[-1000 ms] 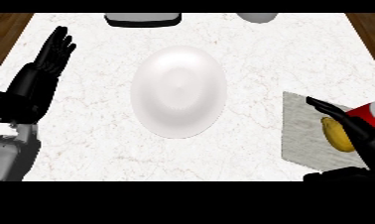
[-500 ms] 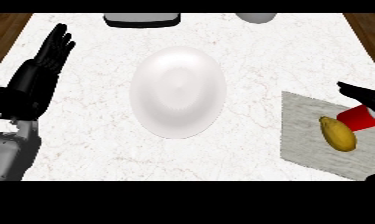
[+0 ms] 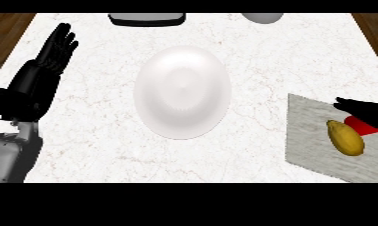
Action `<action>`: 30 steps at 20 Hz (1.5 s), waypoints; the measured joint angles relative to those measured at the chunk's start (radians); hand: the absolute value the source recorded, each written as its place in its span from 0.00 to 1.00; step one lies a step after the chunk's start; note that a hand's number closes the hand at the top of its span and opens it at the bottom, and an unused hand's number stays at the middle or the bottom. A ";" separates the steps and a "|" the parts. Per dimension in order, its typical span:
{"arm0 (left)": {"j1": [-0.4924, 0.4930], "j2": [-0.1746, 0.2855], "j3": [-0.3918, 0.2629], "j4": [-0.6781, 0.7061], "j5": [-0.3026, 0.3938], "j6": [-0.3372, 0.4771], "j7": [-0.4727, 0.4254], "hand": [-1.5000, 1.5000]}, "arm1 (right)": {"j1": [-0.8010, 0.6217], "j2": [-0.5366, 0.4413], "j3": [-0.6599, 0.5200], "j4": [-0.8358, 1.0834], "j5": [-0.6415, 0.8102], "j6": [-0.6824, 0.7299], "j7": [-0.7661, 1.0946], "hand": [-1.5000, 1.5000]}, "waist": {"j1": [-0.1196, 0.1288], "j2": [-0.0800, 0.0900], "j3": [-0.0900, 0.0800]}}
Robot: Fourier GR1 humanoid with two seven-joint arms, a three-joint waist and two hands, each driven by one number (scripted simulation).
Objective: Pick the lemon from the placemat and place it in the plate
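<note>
Lemon (image 3: 345, 137) on placemat (image 3: 306, 130), right of plate (image 3: 181, 92), unheld. Right hand (image 3: 356, 105) just beyond it, mostly cropped; we cannot tell its state. Left hand (image 3: 53, 55) rests open. We should wrap lemon's middle, clear of red thing (image 3: 363, 125).

no legible text, label, brand, number or sign found on any surface in the head view.
</note>
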 measured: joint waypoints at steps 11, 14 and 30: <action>0.006 -0.030 0.044 -0.001 -0.033 -0.043 0.002 0.50 | -0.084 0.174 0.045 0.134 0.258 0.061 0.095 0.00 | 0.002 0.001 0.001; 0.012 -0.047 0.055 0.016 -0.047 -0.053 -0.016 0.50 | -0.085 0.214 0.042 0.189 0.319 0.066 0.081 0.00 | 0.000 0.001 0.001; -0.005 -0.120 0.095 0.012 -0.116 -0.091 0.011 0.50 | -0.153 0.431 0.027 0.497 0.603 0.084 -0.065 0.00 | 0.000 0.001 0.001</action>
